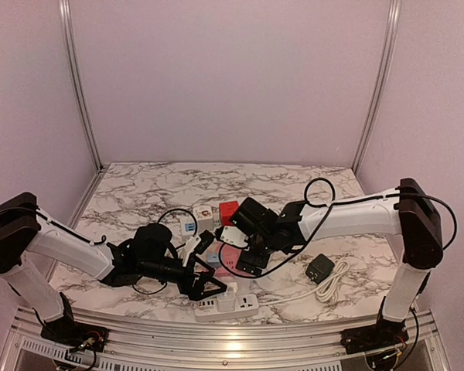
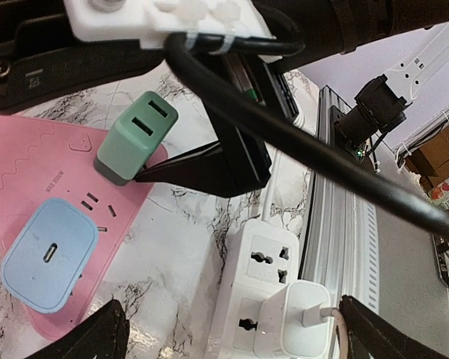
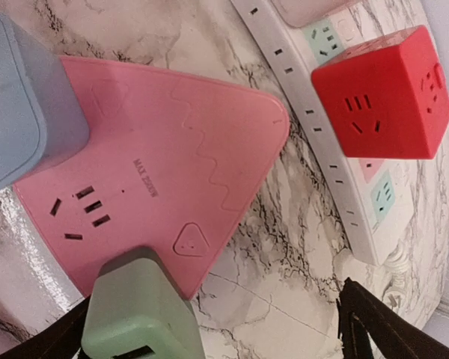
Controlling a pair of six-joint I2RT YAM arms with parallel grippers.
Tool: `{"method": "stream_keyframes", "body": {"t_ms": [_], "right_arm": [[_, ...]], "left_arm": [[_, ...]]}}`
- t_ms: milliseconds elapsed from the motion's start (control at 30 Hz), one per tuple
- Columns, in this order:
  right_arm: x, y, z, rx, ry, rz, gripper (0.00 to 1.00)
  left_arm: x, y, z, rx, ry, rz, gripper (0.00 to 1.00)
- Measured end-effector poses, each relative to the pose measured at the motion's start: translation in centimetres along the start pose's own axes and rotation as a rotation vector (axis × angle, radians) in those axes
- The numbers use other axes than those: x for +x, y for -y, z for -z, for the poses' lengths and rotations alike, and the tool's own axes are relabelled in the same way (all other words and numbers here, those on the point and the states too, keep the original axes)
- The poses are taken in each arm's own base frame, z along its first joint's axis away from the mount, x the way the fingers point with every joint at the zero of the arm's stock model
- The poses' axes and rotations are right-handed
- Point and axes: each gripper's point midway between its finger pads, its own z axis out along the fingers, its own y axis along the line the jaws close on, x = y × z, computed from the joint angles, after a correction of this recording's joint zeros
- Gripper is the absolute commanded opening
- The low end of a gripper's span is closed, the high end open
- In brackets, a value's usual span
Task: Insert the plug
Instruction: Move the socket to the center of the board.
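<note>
Closest to the left wrist lens runs a thick black cable (image 2: 284, 142), smooth and round. It is tied to a white plastic clip (image 2: 165, 19) at 12 o'clock of that view, and it covers part of what is behind it. Under it the left gripper (image 2: 232, 301) stands wide open and holds nothing; only its two dark tips show, at 7 and 5 o'clock. Between them lies the white strip (image 2: 248, 293), of glossy plastic. The white plug (image 2: 299, 325) (a rounded block with a thin cord) sits in the strip at 5 o'clock, its pins hidden.

The pink strip (image 3: 172, 134) is flat and triangular with soft corners, and a wavy line is pressed into its face. At 6 o'clock of the right wrist view the green plug (image 3: 138, 318), matt and boxy, stands on one corner of it; I cannot tell if its pins are fully in. The right gripper (image 3: 217, 293) is also wide open, with the green plug between its fingers, near the one at 7 o'clock. Whether they touch is not clear.

A pale blue charger (image 3: 19, 112) at 10 o'clock is cut by the frame. A red cube (image 3: 382, 93) at 2 o'clock stands over a long white bar (image 3: 322, 142) with pastel sockets.

From above, on the grey-veined marble table (image 1: 139, 193), a black adapter (image 1: 319, 268) with a looped white cord (image 1: 334, 284) lies at 4 o'clock, apart from both arms.
</note>
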Motion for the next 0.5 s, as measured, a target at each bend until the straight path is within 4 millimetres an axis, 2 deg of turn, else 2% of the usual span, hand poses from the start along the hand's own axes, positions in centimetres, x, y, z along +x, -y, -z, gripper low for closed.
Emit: {"method": "stream_keyframes", "body": {"t_ms": [200, 400, 500], "right_arm": [[-0.7, -0.8, 1.2, -0.005, 0.009, 0.018, 0.98], [-2.4, -1.8, 5.5, -0.030, 0.106, 0.011, 0.99], [-2.9, -2.0, 7.7, -0.044, 0.158, -0.010, 0.99]], "left_arm": [[-1.6, 1.2, 1.8, 0.006, 0.057, -0.026, 0.99], [-5.8, 4.4, 5.7, 0.043, 0.217, -0.099, 0.99], [-6.6, 5.8, 7.1, 0.074, 0.260, -0.117, 0.99]]}}
